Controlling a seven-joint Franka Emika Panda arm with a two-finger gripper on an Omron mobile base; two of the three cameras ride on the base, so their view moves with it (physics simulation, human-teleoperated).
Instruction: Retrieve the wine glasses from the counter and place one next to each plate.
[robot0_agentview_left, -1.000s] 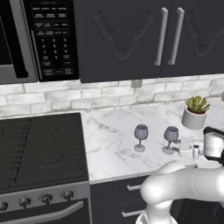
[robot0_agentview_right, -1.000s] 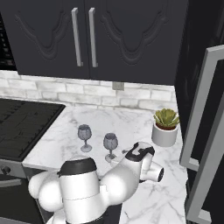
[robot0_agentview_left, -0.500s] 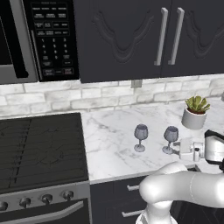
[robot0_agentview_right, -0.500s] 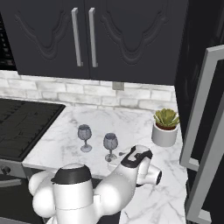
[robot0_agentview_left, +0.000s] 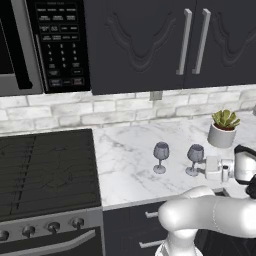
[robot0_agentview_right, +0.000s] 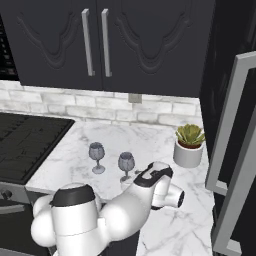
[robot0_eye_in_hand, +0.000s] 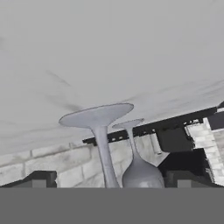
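The robot's gripper (robot0_agentview_left: 207, 168) reaches in low and level over the marble counter (robot0_agentview_left: 130, 160), its jaws spread wide and holding nothing, the tips just beside the stem of the nearer wine glass (robot0_agentview_left: 195, 159). In the right base view the white arm crosses in front of the gripper's end, and the same glass (robot0_agentview_right: 126, 165) stands just past it. The second wine glass (robot0_agentview_left: 160, 156) stands upright a little farther along the counter toward the black stove (robot0_agentview_left: 45, 170), apart from the first; the right base view shows it (robot0_agentview_right: 96, 156) likewise on its foot. Seen from the hand, the scene is rolled over: the nearer glass's stem and round foot (robot0_eye_in_hand: 98, 127) rise between the two dark finger tips, with the other glass (robot0_eye_in_hand: 138, 168) close behind it. A small potted succulent (robot0_agentview_left: 223, 128) in a white pot sits near the brick backsplash, well clear of both glasses, under dark cabinets (robot0_agentview_left: 165, 40) with silver handles.
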